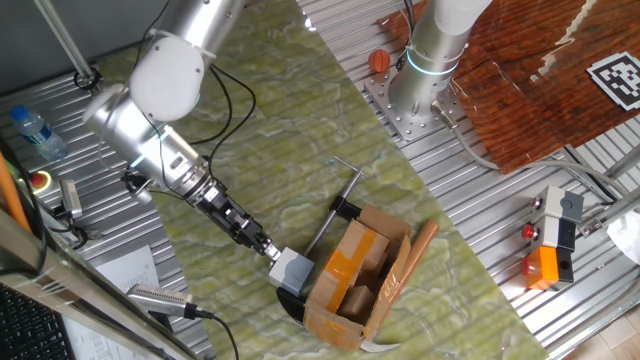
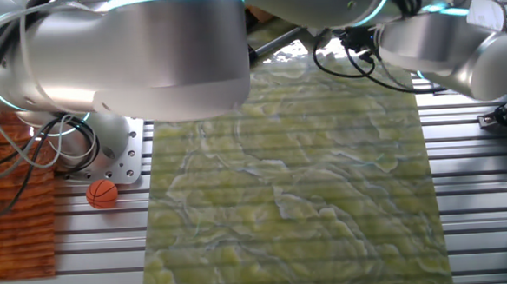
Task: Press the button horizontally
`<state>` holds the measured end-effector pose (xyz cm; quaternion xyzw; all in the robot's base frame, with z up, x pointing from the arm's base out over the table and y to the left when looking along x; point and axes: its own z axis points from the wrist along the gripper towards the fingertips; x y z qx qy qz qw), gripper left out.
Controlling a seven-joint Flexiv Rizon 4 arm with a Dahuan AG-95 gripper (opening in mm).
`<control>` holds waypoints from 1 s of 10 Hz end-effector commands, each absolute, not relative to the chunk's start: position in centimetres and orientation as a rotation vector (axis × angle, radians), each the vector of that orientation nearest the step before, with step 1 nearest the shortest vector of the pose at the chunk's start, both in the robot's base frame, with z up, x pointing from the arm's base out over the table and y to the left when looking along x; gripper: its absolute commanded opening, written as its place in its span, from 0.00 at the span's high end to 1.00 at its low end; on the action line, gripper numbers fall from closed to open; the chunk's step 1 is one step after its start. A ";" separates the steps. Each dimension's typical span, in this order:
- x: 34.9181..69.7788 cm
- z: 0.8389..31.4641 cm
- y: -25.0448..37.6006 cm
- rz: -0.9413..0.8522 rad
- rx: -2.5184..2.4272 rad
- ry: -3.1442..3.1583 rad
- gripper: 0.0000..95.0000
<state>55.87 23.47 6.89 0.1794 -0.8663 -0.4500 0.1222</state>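
The button (image 1: 292,268) is a small light grey cube with a white face on a black base (image 1: 290,300). It stands on the green mat (image 1: 300,130), against the left side of an open cardboard box (image 1: 358,280). My gripper (image 1: 267,249) comes in from the upper left, and its tip is at the button's left face, touching it or nearly so. The fingertips are too small to show a gap. In the other fixed view the arm (image 2: 136,52) fills the top, hiding the button and the gripper.
A metal clamp (image 1: 340,205) holds the cardboard box. Orange-and-black units (image 1: 548,262) stand at the right. A round red button (image 1: 40,180) and a water bottle (image 1: 38,132) are at the left. A small orange ball (image 2: 102,193) lies by the arm's base plate (image 1: 400,110).
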 end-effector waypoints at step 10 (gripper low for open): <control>55.9 6.7 24.8 -1.340 0.530 -2.528 0.40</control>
